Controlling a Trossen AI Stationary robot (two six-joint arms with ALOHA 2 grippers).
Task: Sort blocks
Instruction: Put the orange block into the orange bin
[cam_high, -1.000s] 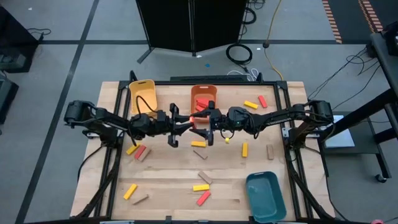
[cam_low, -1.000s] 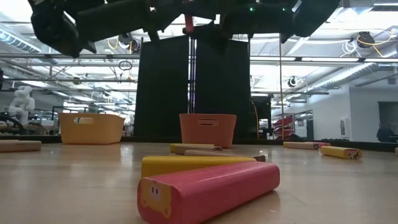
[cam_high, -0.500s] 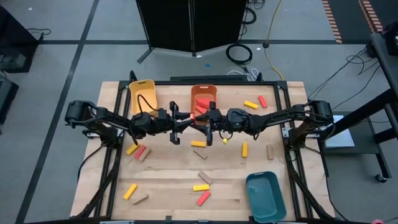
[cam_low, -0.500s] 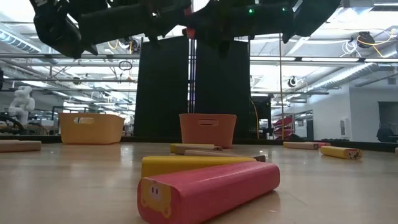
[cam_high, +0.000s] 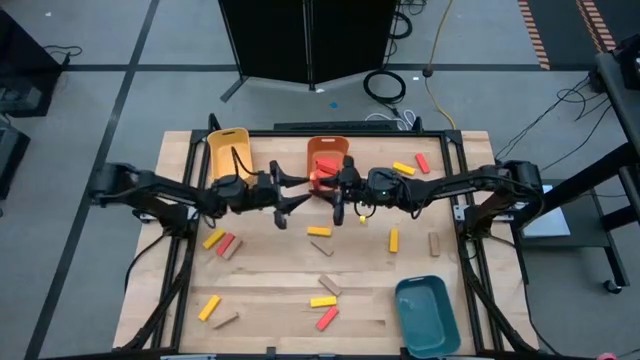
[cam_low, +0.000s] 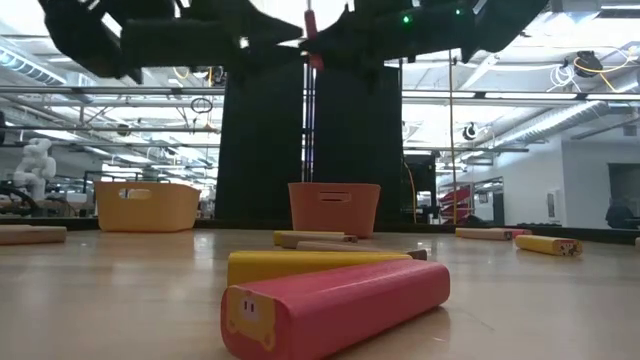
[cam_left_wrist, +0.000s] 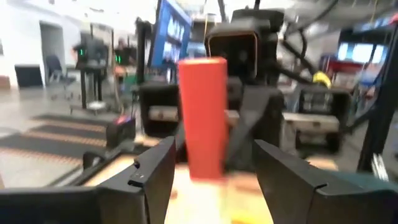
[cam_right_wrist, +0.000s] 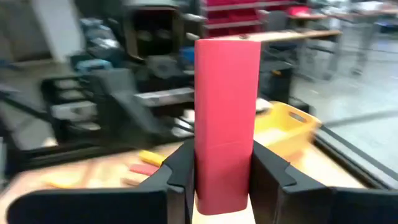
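Red block, plain smooth bar, clamped upright in right fingers; left fingers open.

blocks scattered on table, three bins along its edges

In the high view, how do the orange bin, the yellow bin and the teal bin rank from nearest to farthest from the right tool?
1. Orange bin: just behind the right tool.
2. Yellow bin: back left.
3. Teal bin: front right corner.
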